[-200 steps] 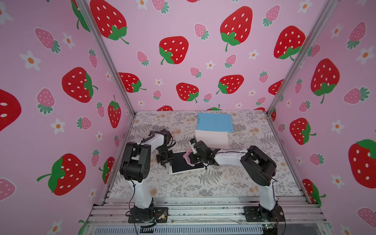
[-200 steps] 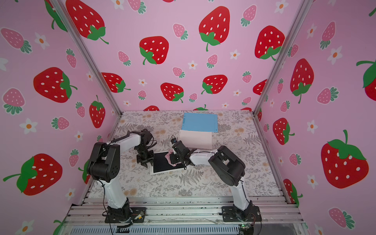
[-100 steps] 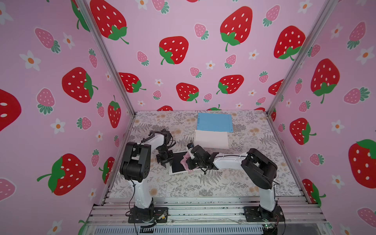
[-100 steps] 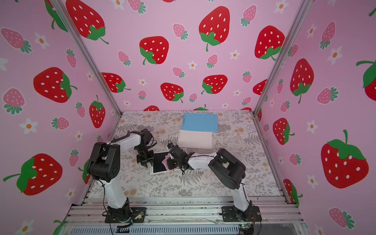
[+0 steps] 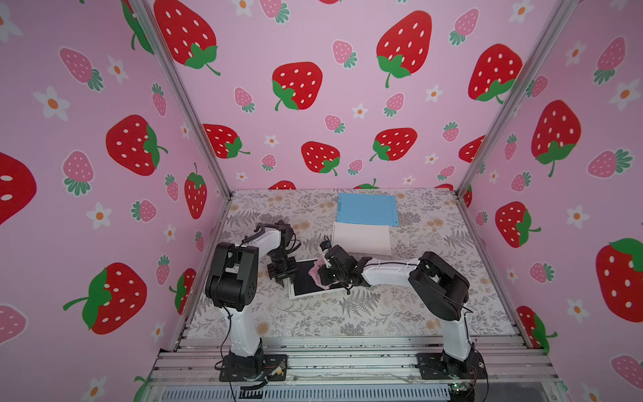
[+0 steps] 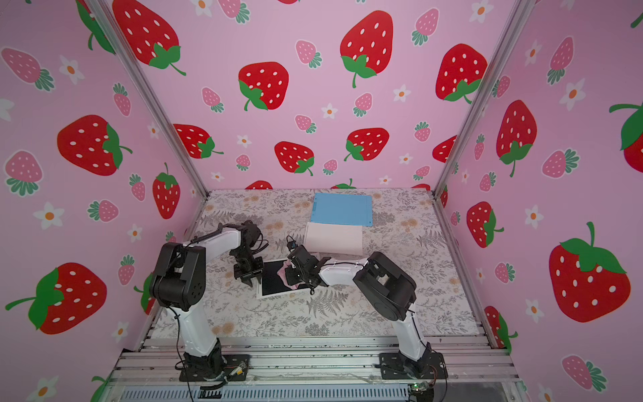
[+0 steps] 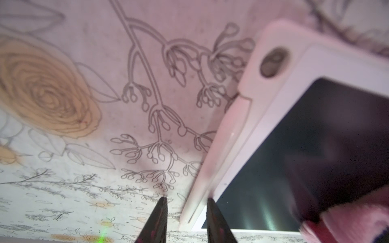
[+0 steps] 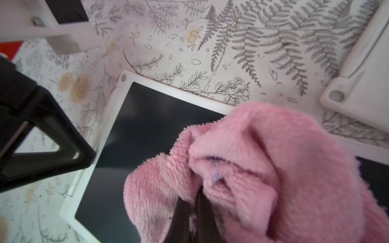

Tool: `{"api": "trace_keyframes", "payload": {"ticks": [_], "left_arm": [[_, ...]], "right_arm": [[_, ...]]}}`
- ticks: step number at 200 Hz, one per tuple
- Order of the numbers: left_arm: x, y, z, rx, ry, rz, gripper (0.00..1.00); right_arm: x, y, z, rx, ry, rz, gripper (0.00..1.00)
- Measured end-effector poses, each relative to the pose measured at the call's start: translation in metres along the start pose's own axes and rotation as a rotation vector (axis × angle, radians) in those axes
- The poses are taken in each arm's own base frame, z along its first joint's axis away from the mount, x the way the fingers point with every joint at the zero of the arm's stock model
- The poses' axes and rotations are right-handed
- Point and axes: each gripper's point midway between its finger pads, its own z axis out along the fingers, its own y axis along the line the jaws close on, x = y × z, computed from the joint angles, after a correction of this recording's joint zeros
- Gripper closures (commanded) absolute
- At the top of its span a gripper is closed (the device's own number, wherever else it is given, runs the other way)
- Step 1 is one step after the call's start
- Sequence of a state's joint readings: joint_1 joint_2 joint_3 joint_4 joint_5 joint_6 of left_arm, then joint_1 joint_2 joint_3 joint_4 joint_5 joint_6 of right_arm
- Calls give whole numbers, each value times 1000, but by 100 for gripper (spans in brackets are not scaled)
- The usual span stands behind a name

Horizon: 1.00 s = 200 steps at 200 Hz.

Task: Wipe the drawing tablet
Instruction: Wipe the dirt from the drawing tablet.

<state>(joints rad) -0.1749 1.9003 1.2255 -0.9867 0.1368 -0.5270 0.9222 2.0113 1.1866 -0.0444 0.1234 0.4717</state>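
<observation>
Drawing tablet (image 5: 306,282) is lying flat on the floral tabletop (image 5: 348,320), near the middle. Right gripper (image 8: 192,207) is clamping a pink cloth (image 8: 263,168) and pressing it on the dark screen. Left gripper (image 7: 186,212) is straddling the tablet's white edge, jaws part-open, possibly pinching it; contact is blurry.

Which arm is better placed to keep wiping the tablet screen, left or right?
Right. The right gripper is shut on the pink cloth over the tablet screen; the left gripper straddles its edge, clothless.
</observation>
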Motion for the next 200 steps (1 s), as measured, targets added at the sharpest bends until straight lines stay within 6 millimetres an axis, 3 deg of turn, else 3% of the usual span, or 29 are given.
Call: {"api": "trace_keyframes", "payload": {"ticks": [22,40,53,76,86,101,127,140,148,178,188,200], "left_arm": [[0,0,0,1,1,0,69],[0,0,0,1,2,0,69],[0,0,0,0,3,0,69],[0,0,0,0,5,-1,69],[0,0,0,-1,5,-1,69],[0,0,0,-1,6,-1,69],[0,-1,0,-2,9,-2,69],[0,-1,0,-2,11,-2,69],[0,-1,0,-3,12,-2,69],[0,-1,0,-3,13,-2,69],[0,-1,0,-4,13,-2,69],[0,-1,0,-4,13,-2,69]], "right_arm": [[0,-48,-11,27,3,87,100],[-3,-66,-19,51,-2,112,100],[-2,-54,-19,47,3,84,100],[-9,-10,-12,28,-5,9,100],[-2,-5,-8,27,11,7,100],[5,-15,-6,25,21,41,100],[5,-58,-14,15,13,139,100],[5,-64,-18,16,11,146,100],[4,-59,-19,13,10,133,100],[-1,-1,-13,-9,9,18,100],[8,5,-10,-4,25,5,100],[15,-3,-10,1,29,18,100]]}}
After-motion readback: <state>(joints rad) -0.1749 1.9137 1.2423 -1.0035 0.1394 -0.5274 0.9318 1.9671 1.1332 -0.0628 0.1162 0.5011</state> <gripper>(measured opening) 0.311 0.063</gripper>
